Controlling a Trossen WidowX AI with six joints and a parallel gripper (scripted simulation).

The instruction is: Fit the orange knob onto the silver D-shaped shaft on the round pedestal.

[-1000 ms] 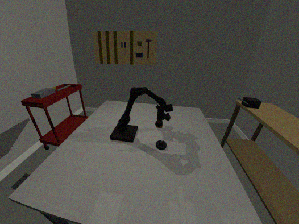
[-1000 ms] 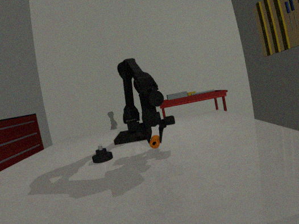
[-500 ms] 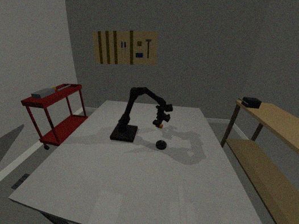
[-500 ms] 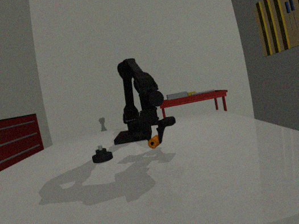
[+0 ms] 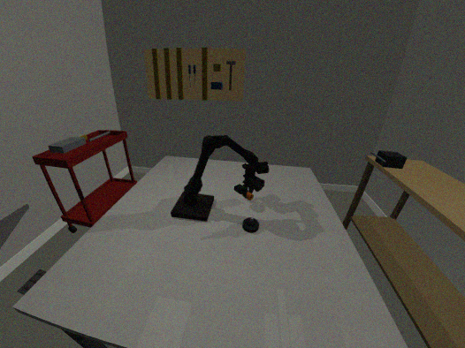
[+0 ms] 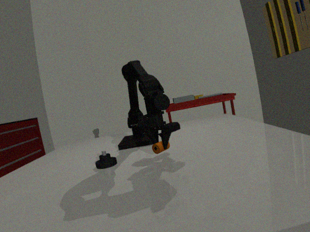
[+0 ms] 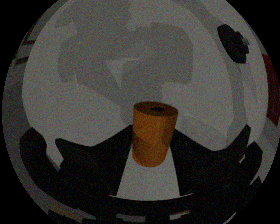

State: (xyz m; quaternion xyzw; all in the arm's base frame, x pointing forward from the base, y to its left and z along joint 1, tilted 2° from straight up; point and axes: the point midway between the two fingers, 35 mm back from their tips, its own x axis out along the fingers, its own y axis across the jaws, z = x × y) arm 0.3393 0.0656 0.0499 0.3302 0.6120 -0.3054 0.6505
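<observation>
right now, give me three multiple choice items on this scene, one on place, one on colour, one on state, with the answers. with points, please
1. Where is the knob [image 5: 250, 196] [image 6: 160, 147] [image 7: 152, 137]?
a) on the shaft [image 6: 104, 153]
b) on the cart [image 5: 71, 162] [image 6: 203, 102]
c) off the pedestal [image 5: 250, 225] [image 6: 106, 162] [image 7: 231, 44], above the table [image 5: 230, 276] [image 6: 206, 184]

2. What colour is the cart?
a) red
b) green
c) white

3. What state is the tool [image 5: 247, 194] [image 6: 165, 146] [image 7: 151, 130] in?
a) wide open and bare
b) shut on the knob
c) shut on the pedestal

Key:
1 c: the outside view shows the knob hanging to one side of the pedestal, the shaft bare.
2 a: its top and legs show red in the top view.
3 b: the wrist view shows the knob between the two fingers.
</observation>
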